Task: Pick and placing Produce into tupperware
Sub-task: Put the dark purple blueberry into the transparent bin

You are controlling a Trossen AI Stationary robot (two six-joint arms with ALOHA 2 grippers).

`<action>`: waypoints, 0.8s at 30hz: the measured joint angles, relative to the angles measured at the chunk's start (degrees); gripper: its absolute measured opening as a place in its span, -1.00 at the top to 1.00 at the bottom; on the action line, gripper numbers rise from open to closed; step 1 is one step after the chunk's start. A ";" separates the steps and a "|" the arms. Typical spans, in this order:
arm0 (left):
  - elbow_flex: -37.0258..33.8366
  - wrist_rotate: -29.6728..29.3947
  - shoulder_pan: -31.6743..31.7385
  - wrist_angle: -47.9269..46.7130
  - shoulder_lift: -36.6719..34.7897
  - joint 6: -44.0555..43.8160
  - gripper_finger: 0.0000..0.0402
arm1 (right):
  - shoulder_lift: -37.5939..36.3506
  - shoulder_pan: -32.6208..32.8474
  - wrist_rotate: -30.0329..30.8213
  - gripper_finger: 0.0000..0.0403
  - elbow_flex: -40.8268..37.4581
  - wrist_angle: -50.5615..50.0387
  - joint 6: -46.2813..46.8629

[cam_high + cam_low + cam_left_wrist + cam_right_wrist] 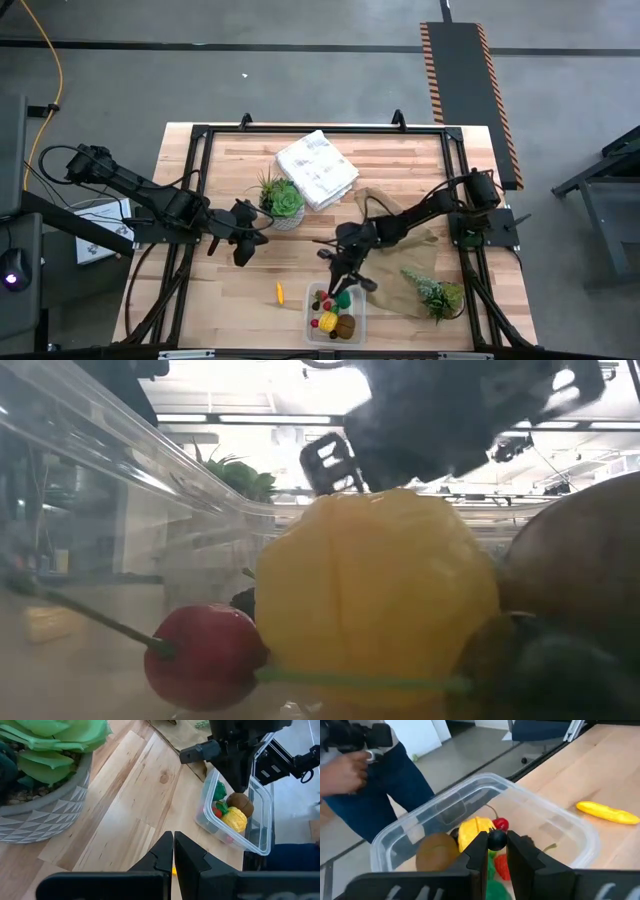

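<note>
Black and small, a dark berry sits pinched in the right end effector over the clear box at the desk's near edge; we judge release comes next, then the orange stick. Left end effector waits closed, empty

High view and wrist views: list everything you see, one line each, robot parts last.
tupperware: one, clear, near table edge.
lemon: one, yellow, inside tupperware.
kiwi ball: one, brown, inside tupperware.
red berries: a few, red, inside tupperware.
dark berry: one, black, between right hand's fingers, over tupperware.
orange stick: one, on table left of tupperware.
succulents: two, green, potted.
cloth: one, white, folded.
paper bag: one, brown, crumpled.
left hand: shut, empty.
right hand: shut on dark berry.
</note>
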 joint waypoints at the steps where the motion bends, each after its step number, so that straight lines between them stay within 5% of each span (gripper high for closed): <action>1: 0.00 0.15 0.00 -0.04 -0.01 0.10 0.97 | 0.00 0.12 0.31 0.79 1.04 -1.72 -0.54; 10: 0.00 2.15 -0.02 -0.14 0.00 2.56 0.97 | 0.00 1.84 6.16 0.80 13.25 -28.06 -11.17; 24: 0.00 3.71 0.00 -1.46 -0.02 3.09 0.97 | -3.43 4.00 13.55 0.80 22.79 -47.42 -10.50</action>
